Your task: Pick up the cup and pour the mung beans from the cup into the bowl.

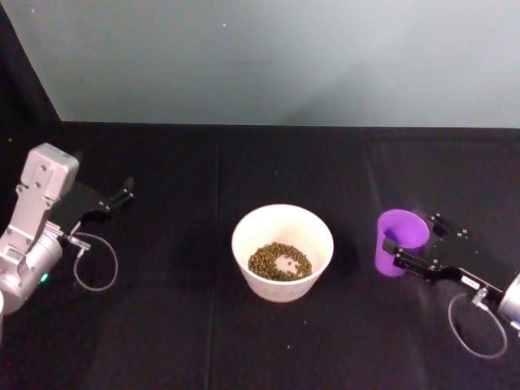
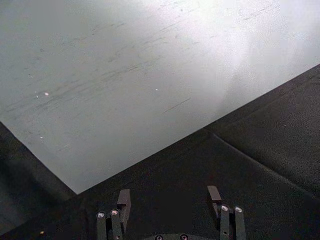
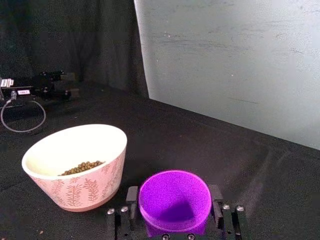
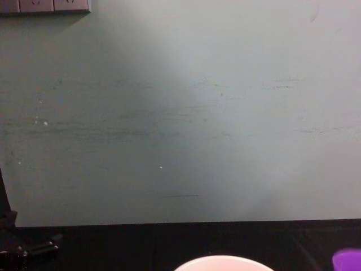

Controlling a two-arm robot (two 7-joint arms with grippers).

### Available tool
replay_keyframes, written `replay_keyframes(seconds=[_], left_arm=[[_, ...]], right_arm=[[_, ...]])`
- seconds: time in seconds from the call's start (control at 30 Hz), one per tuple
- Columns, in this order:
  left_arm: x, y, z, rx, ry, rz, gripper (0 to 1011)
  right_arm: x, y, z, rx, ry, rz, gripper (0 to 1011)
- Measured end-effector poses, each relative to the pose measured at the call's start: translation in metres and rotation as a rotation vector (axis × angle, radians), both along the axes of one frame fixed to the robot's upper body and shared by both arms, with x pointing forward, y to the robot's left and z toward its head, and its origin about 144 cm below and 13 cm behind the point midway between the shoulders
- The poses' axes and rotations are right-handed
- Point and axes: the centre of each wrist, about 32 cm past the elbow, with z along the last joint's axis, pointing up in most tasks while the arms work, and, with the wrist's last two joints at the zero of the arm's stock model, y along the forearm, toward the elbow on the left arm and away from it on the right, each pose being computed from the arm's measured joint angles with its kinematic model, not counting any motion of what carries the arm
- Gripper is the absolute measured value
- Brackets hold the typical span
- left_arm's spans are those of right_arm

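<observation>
One cup (image 1: 401,241), right gripper (image 1: 400,249) clasping it

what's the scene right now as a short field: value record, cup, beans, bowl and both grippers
cup: purple, upright, to the right of the bowl, looks empty inside
mung beans: lying in the bottom of the bowl
bowl: pale, leaf pattern outside, at the table's middle
right gripper: fingers on either side of the cup, at the table's right
left gripper: open, holding nothing, at the table's left, away from the bowl
table: black cloth
</observation>
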Motion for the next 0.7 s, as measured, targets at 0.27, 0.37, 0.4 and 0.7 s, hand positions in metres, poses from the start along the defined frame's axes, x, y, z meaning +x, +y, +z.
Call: replay_keyframes(seconds=[0.27,0.37,0.4,0.7], left_arm=[[0.000,0.000,0.000,0.000,0.000,0.000,1000],[0.000,0.000,0.000,0.000,0.000,0.000,1000],[0.000,0.000,0.000,0.000,0.000,0.000,1000],[0.000,0.000,0.000,0.000,0.000,0.000,1000]], right_arm=[[0.000,0.000,0.000,0.000,-0.001,0.000,1000],[0.000,0.000,0.000,0.000,-0.002,-0.001,1000],[-0.001,0.000,0.001,0.001,-0.006,0.001,1002],[-0.012,-0.004,0.029,0.081,-0.057,-0.039,1002]])
